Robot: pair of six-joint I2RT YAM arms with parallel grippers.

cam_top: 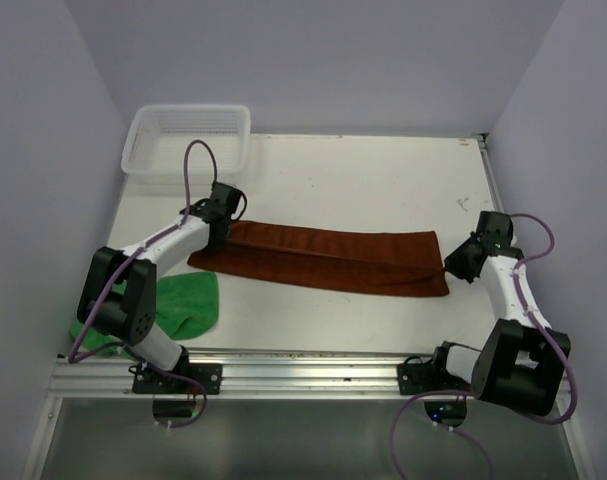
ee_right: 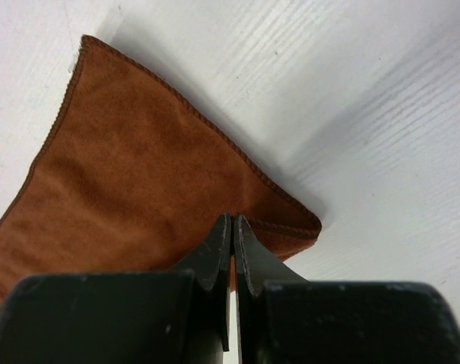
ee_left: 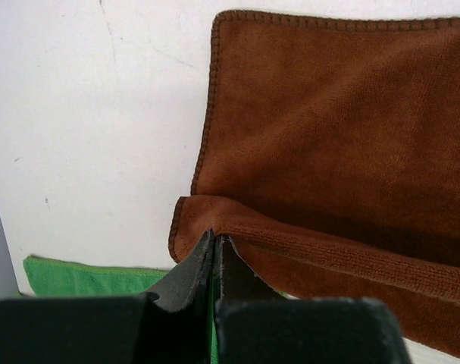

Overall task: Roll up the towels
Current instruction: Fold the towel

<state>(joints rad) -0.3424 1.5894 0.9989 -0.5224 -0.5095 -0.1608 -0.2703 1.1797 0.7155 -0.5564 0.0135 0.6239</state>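
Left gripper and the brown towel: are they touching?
Touching. Left wrist view: the left gripper is shut, tips pinching a lifted edge of the brown towel.

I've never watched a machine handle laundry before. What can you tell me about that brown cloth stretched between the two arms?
The brown towel is a soft, plush-looking rust-brown cloth with a stitched hem. It lies on the white table, folded lengthwise into a long strip running left to right. The left gripper is shut on its folded left edge, which rises slightly there. The right gripper is shut on its right corner.
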